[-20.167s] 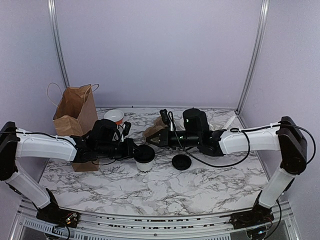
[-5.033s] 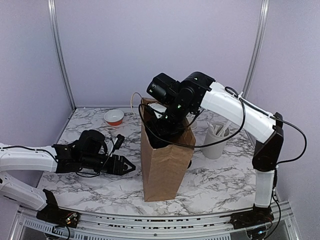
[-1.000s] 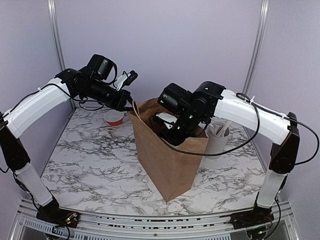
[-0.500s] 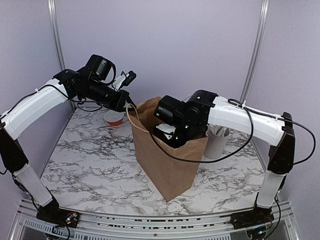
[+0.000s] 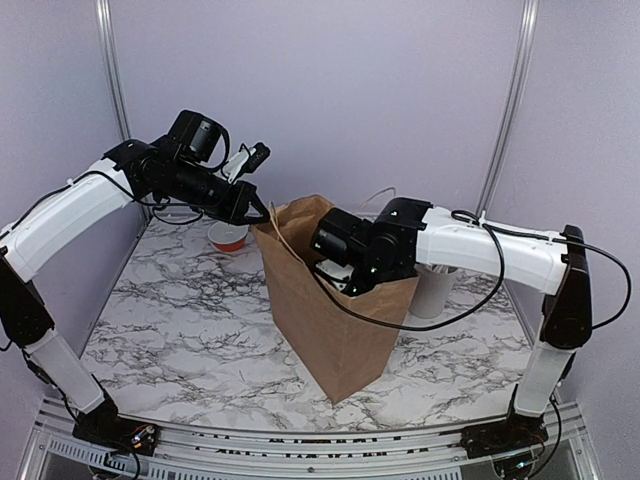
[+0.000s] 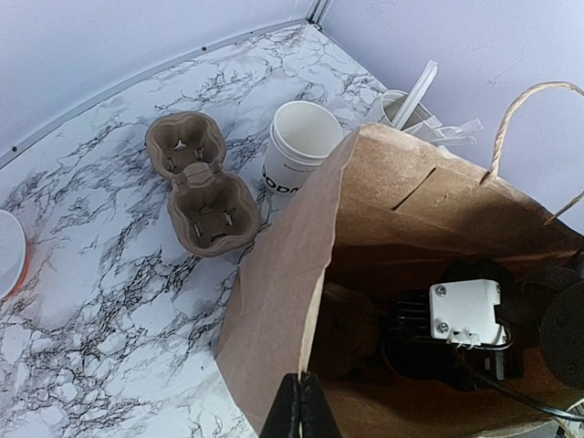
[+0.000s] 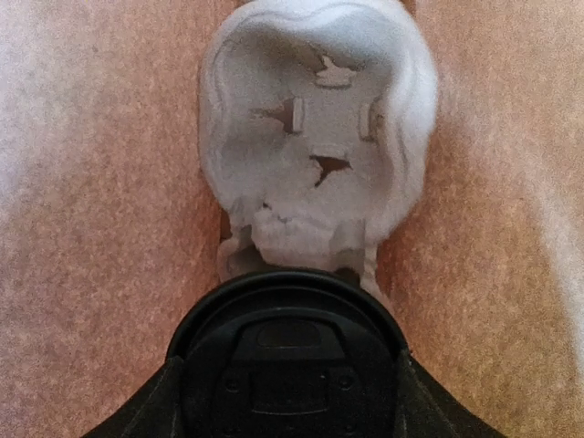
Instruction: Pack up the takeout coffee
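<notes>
The takeout coffee shows only as its round black lid (image 7: 287, 360), seen from above inside the brown paper bag (image 5: 330, 320). My right gripper (image 7: 287, 406) is down in the bag with a finger on each side of the lid, shut on the cup. The cup's white wall is hidden under the lid. Just beyond it, on the bag's floor, lies a pale moulded cup carrier (image 7: 315, 137). My left gripper (image 6: 301, 406) is shut on the bag's near rim (image 6: 319, 301), pinching the paper edge and holding the mouth open. The right wrist (image 5: 350, 250) fills the bag's mouth.
An open white cup with black lettering (image 6: 297, 151) stands on the marble behind the bag. Beside it are a brown cardboard cup carrier (image 6: 196, 187) and a white holder of white utensils (image 5: 435, 285). A red and white bowl (image 5: 228, 236) sits at the back left.
My right arm has sunk lower and deeper into the bag with the lidded cup. The left gripper has risen and shut on the bag's rim.
</notes>
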Robot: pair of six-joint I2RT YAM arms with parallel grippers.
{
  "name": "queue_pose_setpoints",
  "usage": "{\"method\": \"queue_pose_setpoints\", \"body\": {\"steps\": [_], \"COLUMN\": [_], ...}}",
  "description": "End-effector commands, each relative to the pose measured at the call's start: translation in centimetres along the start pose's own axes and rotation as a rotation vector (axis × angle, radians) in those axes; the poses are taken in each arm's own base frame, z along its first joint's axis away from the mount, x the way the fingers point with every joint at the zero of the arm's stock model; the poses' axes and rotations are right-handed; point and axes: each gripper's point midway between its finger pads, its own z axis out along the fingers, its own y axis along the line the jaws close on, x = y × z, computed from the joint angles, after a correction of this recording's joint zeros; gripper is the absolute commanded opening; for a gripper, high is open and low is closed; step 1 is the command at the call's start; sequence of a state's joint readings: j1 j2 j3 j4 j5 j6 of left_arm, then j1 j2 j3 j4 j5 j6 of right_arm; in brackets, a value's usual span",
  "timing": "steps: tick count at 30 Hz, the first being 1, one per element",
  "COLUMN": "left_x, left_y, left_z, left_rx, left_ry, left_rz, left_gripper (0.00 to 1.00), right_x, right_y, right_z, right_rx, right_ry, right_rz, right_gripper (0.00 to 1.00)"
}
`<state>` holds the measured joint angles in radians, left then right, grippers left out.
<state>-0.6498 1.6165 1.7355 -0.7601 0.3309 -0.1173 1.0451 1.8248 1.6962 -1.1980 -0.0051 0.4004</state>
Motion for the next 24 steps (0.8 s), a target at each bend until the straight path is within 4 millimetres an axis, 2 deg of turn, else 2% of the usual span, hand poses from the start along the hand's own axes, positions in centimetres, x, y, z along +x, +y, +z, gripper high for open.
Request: {"method": "queue_pose_setpoints", "body": {"steps": [1,24], "left_x": [-0.3,-0.1], "left_y": [-0.1,0.2], "left_z": [-1.0,-0.7], "left_rx": [-0.014,-0.027], "left_ry": [-0.025,-0.020], "left_rz": [0.002,-0.002], "left_gripper": [0.00,0.00], "right_x": [1.0,2.5], "right_y": [-0.3,-0.6], "right_z": [0.1,2.9], "right_rx": [0.028,0.042], "right_ry": [0.009,0.033], "right_rz": [0.003,0.014], "right_gripper": [0.50,0.50]}}
